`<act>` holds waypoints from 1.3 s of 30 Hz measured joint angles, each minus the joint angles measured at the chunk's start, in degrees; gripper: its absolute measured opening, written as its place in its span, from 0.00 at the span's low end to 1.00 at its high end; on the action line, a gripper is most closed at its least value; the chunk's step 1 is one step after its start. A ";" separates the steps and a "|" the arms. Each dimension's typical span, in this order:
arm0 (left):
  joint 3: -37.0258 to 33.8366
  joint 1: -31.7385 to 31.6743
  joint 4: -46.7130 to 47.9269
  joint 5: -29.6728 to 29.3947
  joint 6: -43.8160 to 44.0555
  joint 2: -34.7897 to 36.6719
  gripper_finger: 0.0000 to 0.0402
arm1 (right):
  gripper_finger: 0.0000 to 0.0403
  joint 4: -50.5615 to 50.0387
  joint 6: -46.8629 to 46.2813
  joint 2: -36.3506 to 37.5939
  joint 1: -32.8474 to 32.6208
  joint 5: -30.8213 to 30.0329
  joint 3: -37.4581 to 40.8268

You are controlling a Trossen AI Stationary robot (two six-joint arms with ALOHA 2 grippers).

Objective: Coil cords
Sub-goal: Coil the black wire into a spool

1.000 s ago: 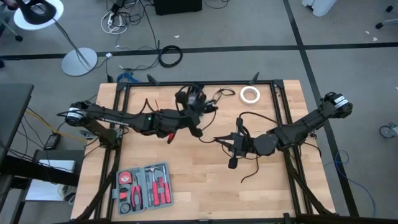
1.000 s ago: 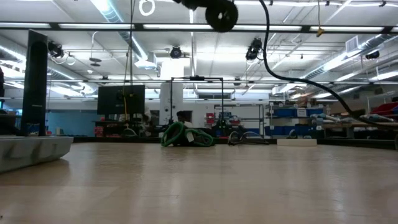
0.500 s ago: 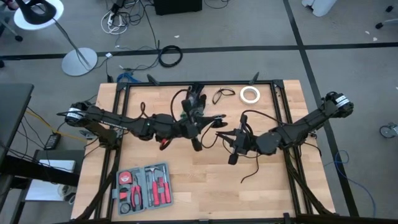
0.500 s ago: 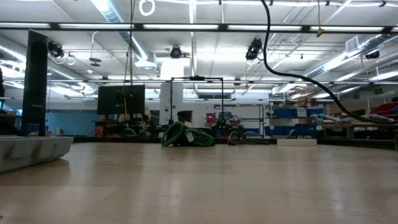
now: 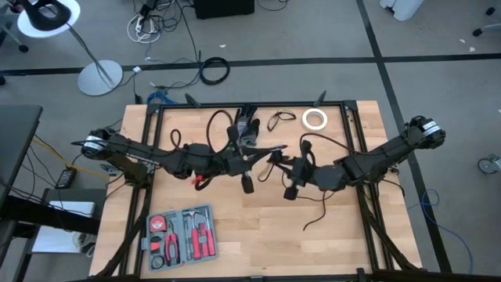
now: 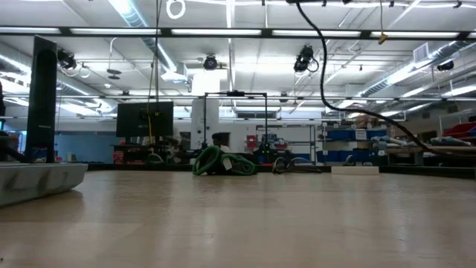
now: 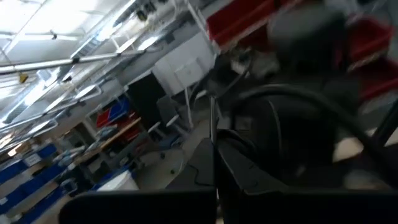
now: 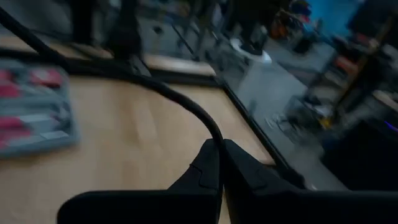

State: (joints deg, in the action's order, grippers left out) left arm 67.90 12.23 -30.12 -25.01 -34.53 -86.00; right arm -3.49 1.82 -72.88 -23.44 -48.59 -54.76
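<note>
From above I see the wooden table (image 5: 258,235) filling the middle of my view, with both dark arms reaching in toward its centre from either side. The left arm stretches across from the left edge, and its left pincer (image 5: 244,135) sits near the back middle of the table; my wrist camera there shows the two fingers (image 7: 216,163) pressed together, closed, with a black cord (image 7: 292,99) arching just ahead of them. The right arm comes in from the right edge, its right pincer (image 5: 275,157) close to the left one. Its fingers (image 8: 219,163) are clamped on a black cord (image 8: 155,87), which runs away from the tips over the wood. That same cord (image 5: 317,205) trails loosely across the table toward the front. A pair of safety glasses lies near the back rail, beside the white tape roll (image 5: 315,119). A tool case (image 5: 182,235) lies at front left.
</note>
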 joint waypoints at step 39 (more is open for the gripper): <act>0.04 -5.60 0.41 -26.89 -35.65 -4.70 0.00 | 0.00 1.68 0.33 -9.31 0.11 10.31 0.00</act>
State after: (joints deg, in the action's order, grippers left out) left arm 67.94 6.63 -29.71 -51.90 -70.17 -90.70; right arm -1.81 2.14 -82.20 -23.33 -38.28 -54.76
